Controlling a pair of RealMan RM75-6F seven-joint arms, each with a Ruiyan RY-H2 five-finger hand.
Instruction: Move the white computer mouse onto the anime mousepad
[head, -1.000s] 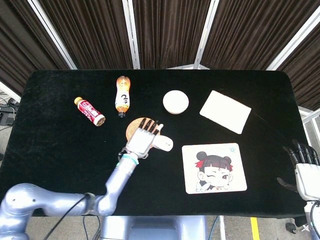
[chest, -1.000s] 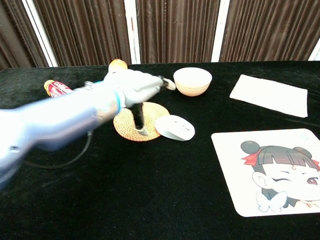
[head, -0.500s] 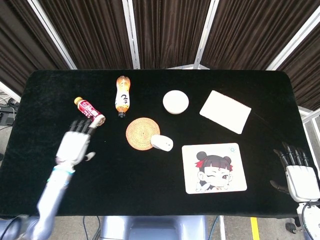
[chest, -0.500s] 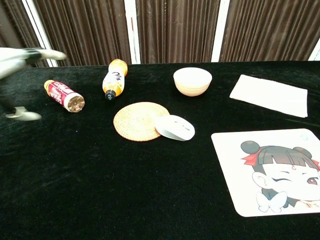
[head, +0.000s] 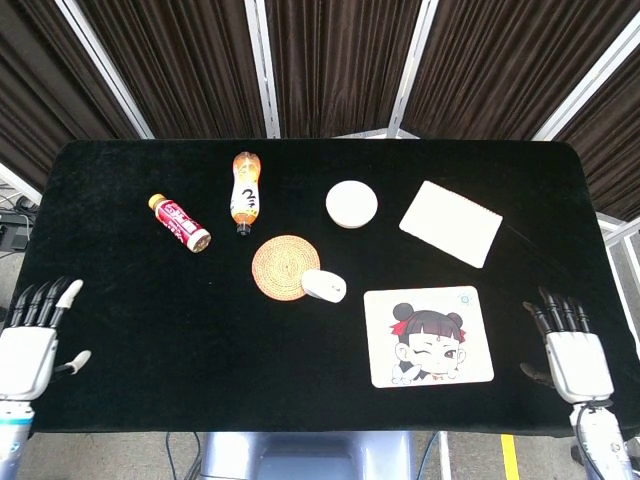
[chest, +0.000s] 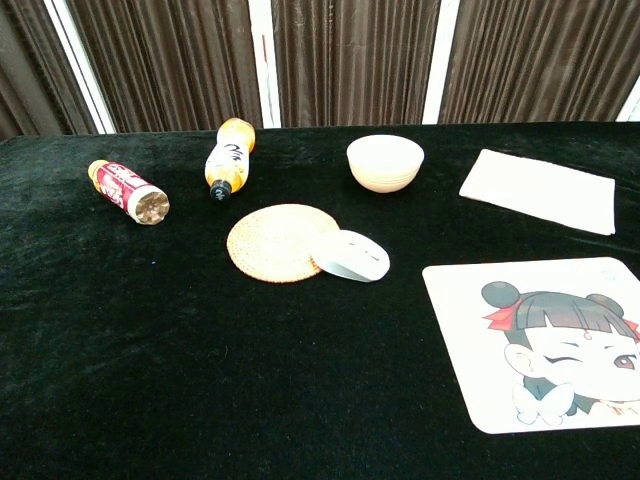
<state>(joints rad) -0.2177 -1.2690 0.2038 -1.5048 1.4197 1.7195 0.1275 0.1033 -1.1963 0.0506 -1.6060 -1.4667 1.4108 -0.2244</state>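
The white computer mouse (head: 323, 286) (chest: 350, 256) lies on the black table, its left edge overlapping the round woven coaster (head: 284, 267) (chest: 278, 242). The anime mousepad (head: 428, 335) (chest: 545, 340) lies flat just right of and nearer than the mouse, with nothing on it. My left hand (head: 30, 342) hovers over the table's near left corner, fingers spread and empty. My right hand (head: 569, 352) is at the near right edge, fingers apart, also empty. Neither hand shows in the chest view.
An orange drink bottle (head: 246, 190) (chest: 228, 156) and a red bottle (head: 180, 222) (chest: 127, 191) lie on their sides at the back left. A white bowl (head: 351, 203) (chest: 385, 161) and a white folded cloth (head: 451, 222) (chest: 538, 189) sit at the back right.
My left hand has pulled back from over the mouse and coaster, swept left and come over the table's near left corner. The right hand shifted slightly left. The mouse has not moved.
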